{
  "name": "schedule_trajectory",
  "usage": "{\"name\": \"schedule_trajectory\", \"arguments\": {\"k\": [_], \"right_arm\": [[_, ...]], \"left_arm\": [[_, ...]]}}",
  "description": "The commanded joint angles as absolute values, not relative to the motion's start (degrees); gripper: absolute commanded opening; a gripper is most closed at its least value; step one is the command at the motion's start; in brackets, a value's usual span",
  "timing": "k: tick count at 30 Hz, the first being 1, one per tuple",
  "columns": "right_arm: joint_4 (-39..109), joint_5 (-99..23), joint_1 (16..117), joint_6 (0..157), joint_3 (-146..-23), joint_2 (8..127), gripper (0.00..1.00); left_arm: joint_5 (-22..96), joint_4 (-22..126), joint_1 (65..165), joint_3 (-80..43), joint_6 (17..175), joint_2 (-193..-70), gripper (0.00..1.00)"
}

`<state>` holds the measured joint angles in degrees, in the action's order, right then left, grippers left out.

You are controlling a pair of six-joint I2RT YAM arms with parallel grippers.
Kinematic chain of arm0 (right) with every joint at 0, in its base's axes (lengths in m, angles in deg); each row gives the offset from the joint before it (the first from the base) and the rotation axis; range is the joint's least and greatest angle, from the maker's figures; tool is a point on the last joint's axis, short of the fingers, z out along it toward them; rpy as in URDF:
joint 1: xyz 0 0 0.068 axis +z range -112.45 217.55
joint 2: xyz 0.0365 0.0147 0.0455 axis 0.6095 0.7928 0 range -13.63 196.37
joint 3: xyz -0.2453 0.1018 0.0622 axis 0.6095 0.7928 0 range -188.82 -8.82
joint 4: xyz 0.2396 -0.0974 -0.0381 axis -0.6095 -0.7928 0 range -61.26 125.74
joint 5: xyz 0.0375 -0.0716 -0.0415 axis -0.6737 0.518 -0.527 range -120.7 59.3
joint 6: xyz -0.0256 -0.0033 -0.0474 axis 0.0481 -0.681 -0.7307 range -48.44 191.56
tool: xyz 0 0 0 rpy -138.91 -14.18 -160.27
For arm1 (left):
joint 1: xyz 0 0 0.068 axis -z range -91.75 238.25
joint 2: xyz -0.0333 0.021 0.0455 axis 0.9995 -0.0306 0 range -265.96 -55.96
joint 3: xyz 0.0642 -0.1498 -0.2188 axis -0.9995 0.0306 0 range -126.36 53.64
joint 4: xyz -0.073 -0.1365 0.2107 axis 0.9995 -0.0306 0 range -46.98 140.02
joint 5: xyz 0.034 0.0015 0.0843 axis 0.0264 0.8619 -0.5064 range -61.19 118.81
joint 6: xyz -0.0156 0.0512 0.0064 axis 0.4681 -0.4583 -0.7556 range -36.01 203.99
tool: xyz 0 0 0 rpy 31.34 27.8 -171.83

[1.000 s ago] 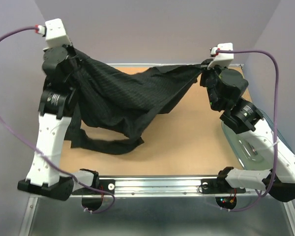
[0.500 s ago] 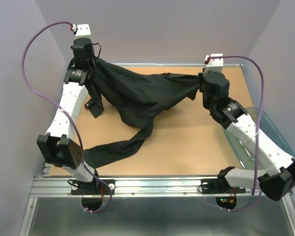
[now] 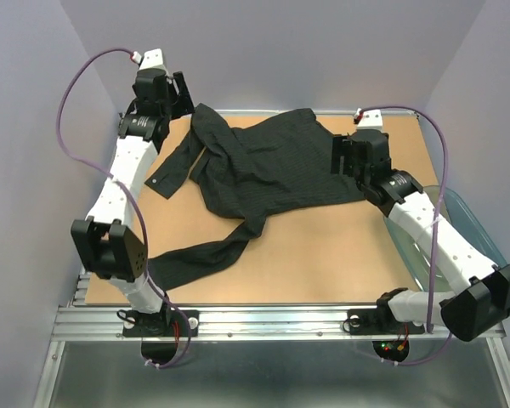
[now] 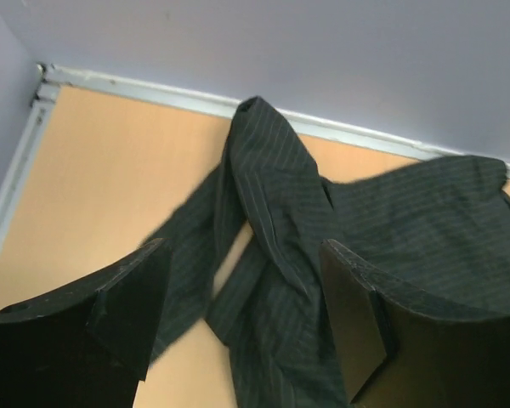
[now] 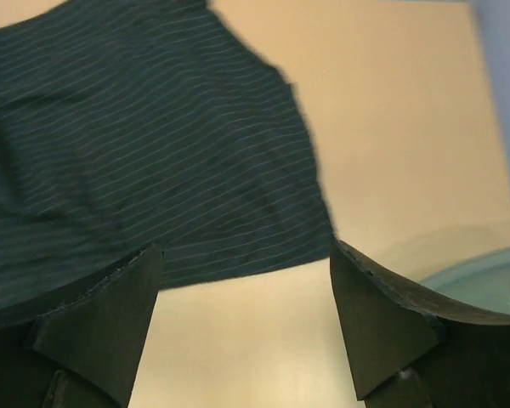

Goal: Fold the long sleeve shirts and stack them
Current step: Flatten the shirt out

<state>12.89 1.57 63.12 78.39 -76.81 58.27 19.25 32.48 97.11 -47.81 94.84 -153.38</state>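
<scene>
Step in hand, as judged: laying flat, no fold yet. Left hand [image 3: 178,95] hovers wide open, empty, off far-left corner of shirt [image 3: 263,170]. Shirt lies rumpled on table [image 3: 323,255], sleeve [image 3: 195,255] trailing near-left. Right hand [image 3: 347,156] wide open, empty, at shirt's right hem. Next: straighten sleeves, smooth body.

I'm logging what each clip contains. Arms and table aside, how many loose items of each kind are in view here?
Black pinstriped long sleeve shirt: 1
Clear plastic bin: 1
Total: 2
</scene>
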Motion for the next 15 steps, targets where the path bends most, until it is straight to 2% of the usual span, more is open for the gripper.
{"name": "schedule_trajectory", "arguments": {"k": [1, 2, 4, 5, 8, 11, 15], "right_arm": [[11.74, -18.18, 63.39, 81.31, -77.39, 54.84, 0.84], [11.66, -23.53, 63.92, 81.84, -76.51, 54.92, 0.84], [12.01, -27.34, 64.53, 81.67, -73.71, 55.36, 0.84], [12.1, -29.36, 65.58, 81.67, -72.82, 55.62, 0.84], [13.06, -30.26, 69.35, 81.49, -69.57, 56.85, 0.84], [14.99, -32.53, 71.39, 83.76, -67.1, 57.82, 0.84], [17.72, -33.34, 71.57, 86.5, -62.54, 56.86, 0.84]], "left_arm": [[25.11, 34.2, 96.77, -38.06, 104.0, -140.89, 0.81], [26.95, 34.64, 96.77, -31.85, 105.68, -139.38, 0.81], [30.89, 36.21, 96.86, -24.71, 108.41, -134.82, 0.81], [32.49, 38.22, 97.03, -17.19, 111.29, -133.4, 0.81], [36.8, 43.05, 98.17, -3.81, 116.14, -128.92, 0.81], [36.81, 45.97, 98.79, 4.39, 117.82, -128.11, 0.8], [35.24, 48.86, 98.88, 7.84, 119.84, -130.13, 0.77]]}}
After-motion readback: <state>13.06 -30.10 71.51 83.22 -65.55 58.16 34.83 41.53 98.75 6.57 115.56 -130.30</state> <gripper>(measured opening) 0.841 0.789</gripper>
